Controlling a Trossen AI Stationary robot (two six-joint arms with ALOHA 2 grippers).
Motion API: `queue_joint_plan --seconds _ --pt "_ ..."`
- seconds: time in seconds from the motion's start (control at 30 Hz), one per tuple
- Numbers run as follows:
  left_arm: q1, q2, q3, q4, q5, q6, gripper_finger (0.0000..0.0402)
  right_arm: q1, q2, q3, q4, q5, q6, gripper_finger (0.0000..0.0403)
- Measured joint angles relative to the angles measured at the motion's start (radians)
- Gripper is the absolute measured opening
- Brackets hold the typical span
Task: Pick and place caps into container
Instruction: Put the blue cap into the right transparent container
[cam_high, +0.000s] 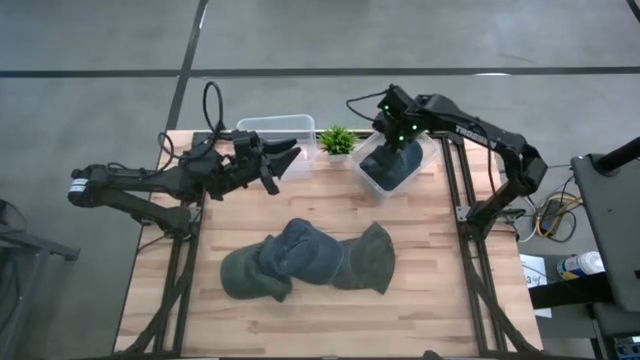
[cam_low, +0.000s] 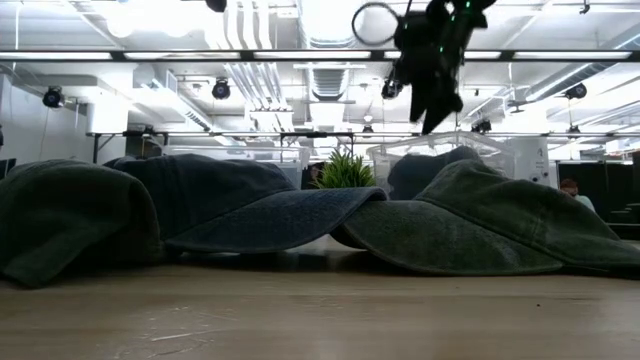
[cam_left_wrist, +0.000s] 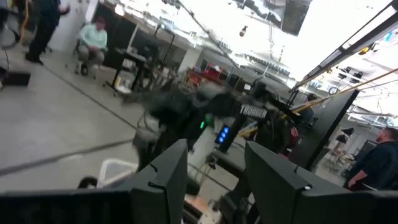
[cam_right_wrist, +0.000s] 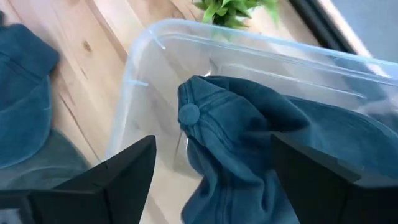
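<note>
A: Why are three floppy fabric caps (cam_high: 305, 260) heaped at lower centre of the wooden table (cam_high: 420, 310)?

B: They overlap, waiting; bare board surrounds them, so there's room to approach.

A: And behind?

B: The right gripper (cam_right_wrist: 211, 171) hangs over the clear plastic container (cam_right_wrist: 134, 93) at upper right, fingers spread and empty, a slate-blue cap (cam_right_wrist: 261, 143) lying inside. The left gripper (cam_high: 283, 158), released, waits beside another clear tub (cam_high: 275, 125) at upper centre.

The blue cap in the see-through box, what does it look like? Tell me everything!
The blue cap is soft slate-blue fabric, crumpled, with stitched seams and a round button on its crown. It lies inside the clear plastic box, against the wall, near the green plant. The right pincer hovers open above it, not touching.
</note>
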Motion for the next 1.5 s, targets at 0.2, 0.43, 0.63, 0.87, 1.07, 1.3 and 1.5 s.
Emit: queue_joint_plan --seconds 0.2,0.43,0.63,0.87,1.07,1.3,1.5 --pt "0.0 -0.019 0.0 -0.128 0.003 -0.086 0.0153 0.066 -0.11 0.034 -0.028 0.034 0.079 0.0288" --pt "0.0 -0.066 0.0 -0.396 0.009 -0.235 0.0153 0.176 -0.273 0.026 -0.031 0.044 0.198 0.0248" --pt "0.03 -0.075 0.0 -0.701 0.099 -0.457 0.0154 0.283 -0.333 0.023 -0.015 0.044 0.261 0.0227" --pt "0.044 -0.021 0.0 -0.918 0.216 -0.588 0.0154 0.378 -0.348 0.021 -0.009 0.068 0.284 0.0253" --pt "0.053 0.084 0.0 -1.05 0.381 -0.641 0.0154 0.416 -0.332 0.015 0.04 0.07 0.28 0.0266" --pt "0.06 0.22 0.0 -1.123 0.555 -0.681 0.0154 0.456 -0.333 -0.041 0.099 0.07 0.272 0.0278" --pt "0.066 0.33 -0.018 -1.142 0.718 -0.669 0.0154 0.504 -0.334 -0.111 0.14 0.069 0.29 0.0286"
